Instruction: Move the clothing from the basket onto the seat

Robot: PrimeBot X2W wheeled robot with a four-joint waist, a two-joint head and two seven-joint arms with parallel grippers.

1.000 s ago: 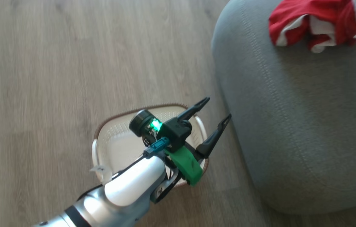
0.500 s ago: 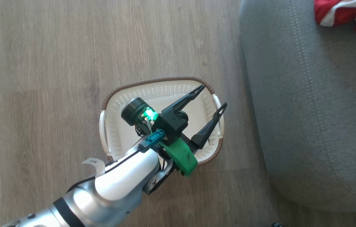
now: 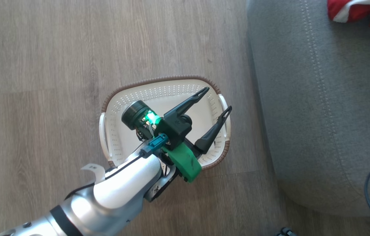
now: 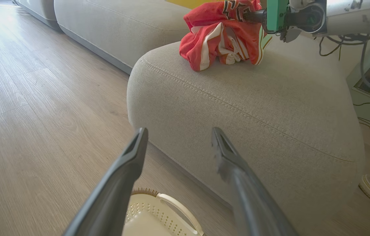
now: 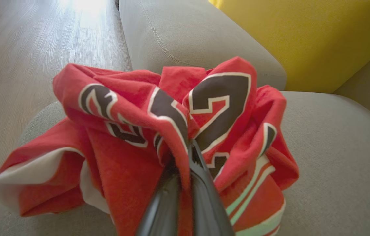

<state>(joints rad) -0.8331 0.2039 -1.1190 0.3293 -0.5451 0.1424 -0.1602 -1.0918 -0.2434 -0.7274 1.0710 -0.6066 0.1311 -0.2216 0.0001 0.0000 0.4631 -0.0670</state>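
Left gripper [image 3: 217,98]: fingers spread wide, holding nothing, over the basket [image 3: 158,80] in the middle of the head view.
Right gripper [image 5: 188,149]: pinched tight on the clothing [image 5: 122,137].
Clothing place: bunched on the seat [image 3: 319,114], upper right corner of the head view.

Black-white lettering [image 5: 219,98] on clothing [image 5: 119,170] — crumpled, unreadable; white tag [image 3: 91,167] on forearm [image 3: 122,186] — illegible.

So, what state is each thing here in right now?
clothing: bunched up on the seat, pinched by the right pincer.
basket: upright on the floor, looks empty.
seat: carries the clothing.
left pincer: open, above the basket, holding nothing.
right pincer: shut on the clothing.
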